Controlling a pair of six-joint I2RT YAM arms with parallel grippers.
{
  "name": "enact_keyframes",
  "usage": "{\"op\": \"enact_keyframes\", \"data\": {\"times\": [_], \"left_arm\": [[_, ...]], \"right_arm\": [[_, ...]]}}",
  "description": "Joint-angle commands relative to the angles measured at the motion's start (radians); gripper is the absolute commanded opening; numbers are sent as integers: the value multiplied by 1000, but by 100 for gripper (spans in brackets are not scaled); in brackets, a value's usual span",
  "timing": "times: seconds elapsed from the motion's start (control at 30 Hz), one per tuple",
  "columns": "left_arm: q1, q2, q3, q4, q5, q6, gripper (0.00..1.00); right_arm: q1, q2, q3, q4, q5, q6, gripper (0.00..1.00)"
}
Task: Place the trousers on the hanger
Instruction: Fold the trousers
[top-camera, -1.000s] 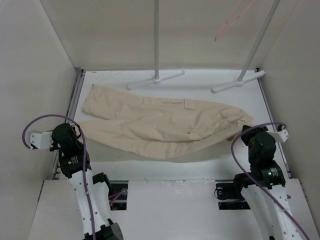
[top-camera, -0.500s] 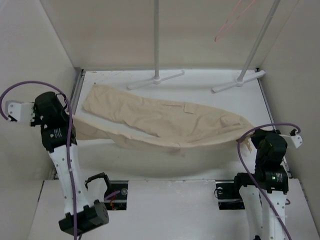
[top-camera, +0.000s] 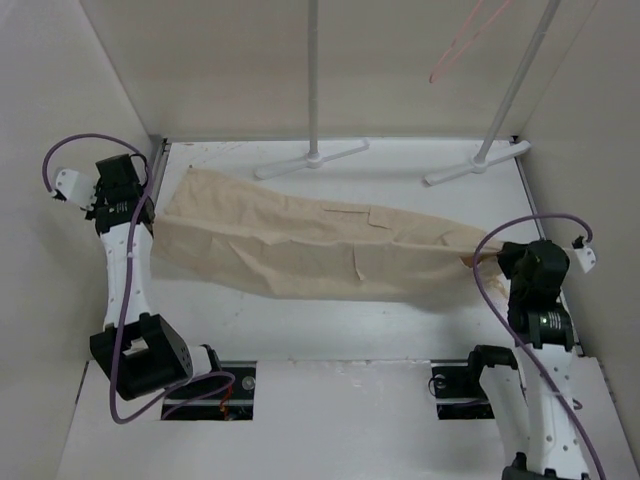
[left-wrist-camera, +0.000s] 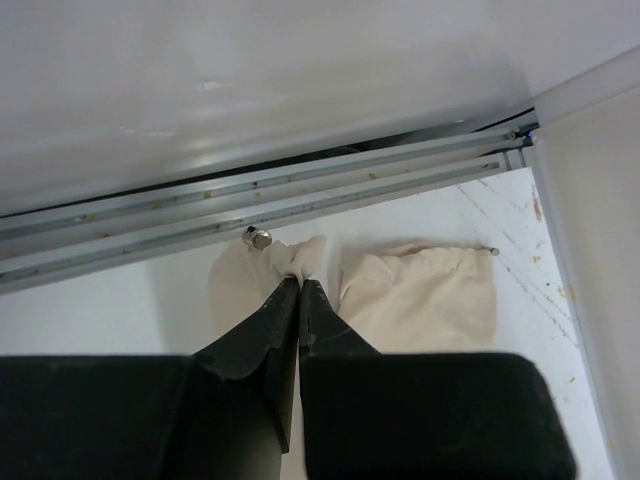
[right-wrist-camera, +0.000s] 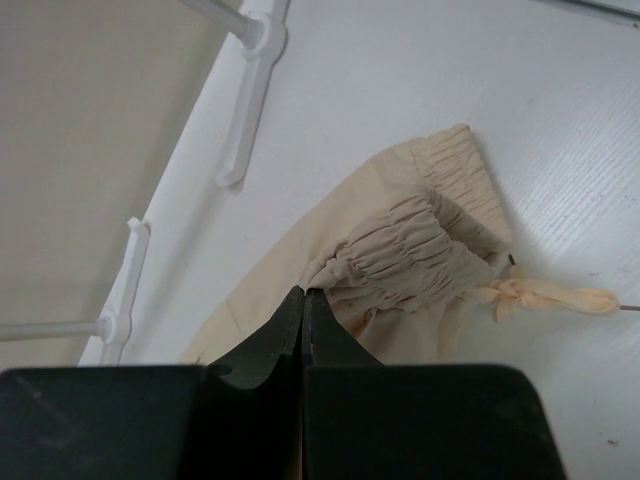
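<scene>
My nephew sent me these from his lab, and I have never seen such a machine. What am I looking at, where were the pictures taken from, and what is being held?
These are two robot arms bolted at the near edge of a white table, each ending in a two-finger gripper. The wide picture looks down from above and behind them. The other two come from cameras on the wrists. Beige trousers are stretched between the arms: the left gripper is shut on a leg end, the right gripper on the gathered waistband. A pink hanger shows at the top, near the rack poles.
</scene>
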Motion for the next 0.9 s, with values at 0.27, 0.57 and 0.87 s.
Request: {"op": "enact_keyframes", "data": {"times": [0.27, 0.57, 0.87], "left_arm": [[-16, 45, 108, 78, -92, 83, 0], [-65, 294, 262, 188, -133, 158, 0], [-115, 354, 303, 288, -117, 163, 0]], "right_arm": [[-26, -140, -12, -10, -57, -60, 1], [-38, 177, -5, 225, 29, -27, 1], [55, 345, 84, 358, 59, -49, 0]]}}
